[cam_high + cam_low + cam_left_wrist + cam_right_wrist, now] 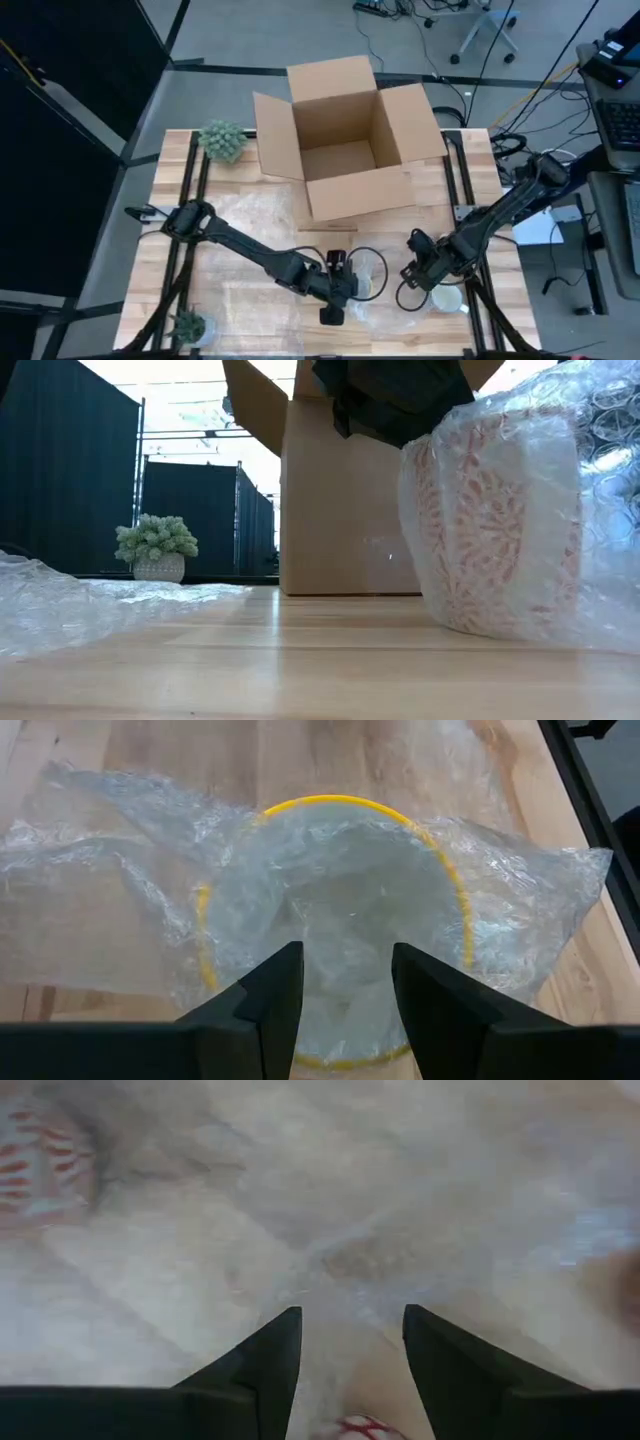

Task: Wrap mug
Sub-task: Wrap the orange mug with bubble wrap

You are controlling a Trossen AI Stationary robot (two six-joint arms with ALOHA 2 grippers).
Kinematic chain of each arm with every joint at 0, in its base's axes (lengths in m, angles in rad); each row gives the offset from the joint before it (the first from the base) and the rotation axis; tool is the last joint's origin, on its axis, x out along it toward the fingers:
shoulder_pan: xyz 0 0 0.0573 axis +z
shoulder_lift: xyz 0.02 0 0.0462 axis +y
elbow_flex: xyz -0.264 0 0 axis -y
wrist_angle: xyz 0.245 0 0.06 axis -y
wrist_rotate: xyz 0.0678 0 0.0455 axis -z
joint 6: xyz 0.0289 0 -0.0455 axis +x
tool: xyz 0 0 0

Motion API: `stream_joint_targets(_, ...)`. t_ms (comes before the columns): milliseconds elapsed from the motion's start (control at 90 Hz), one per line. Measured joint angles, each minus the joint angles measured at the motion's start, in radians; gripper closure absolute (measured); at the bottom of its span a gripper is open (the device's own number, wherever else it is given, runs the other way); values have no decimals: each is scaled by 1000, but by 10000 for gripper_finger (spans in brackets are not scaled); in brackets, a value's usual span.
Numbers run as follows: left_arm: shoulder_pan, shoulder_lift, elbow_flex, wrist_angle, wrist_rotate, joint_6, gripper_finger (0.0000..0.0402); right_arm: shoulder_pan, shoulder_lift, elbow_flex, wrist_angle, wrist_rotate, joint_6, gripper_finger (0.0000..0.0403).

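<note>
You have the mug already swathed in bubble wrap, both end effectors open and empty, loose wrap left to close.

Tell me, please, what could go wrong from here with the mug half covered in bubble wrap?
1. The bubble wrap lies loose over the mug, unsecured; it could slip off when moved.
2. The left gripper hangs with open jaws over a round object covered in film; closing might pinch the wrap and drag it away.
3. The right gripper is close beside it, so the arms could collide.
</note>
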Motion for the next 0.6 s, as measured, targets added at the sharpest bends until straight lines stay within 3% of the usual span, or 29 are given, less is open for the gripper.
stream_joint_targets(411, 0, 0, 0, 0, 0, 1, 256, -11, 19, 0, 172, -27, -80, 241)
stream_joint_targets(600, 0, 0, 0, 0, 0, 2, 256, -11, 30, 2, 225, 12, -168, 235)
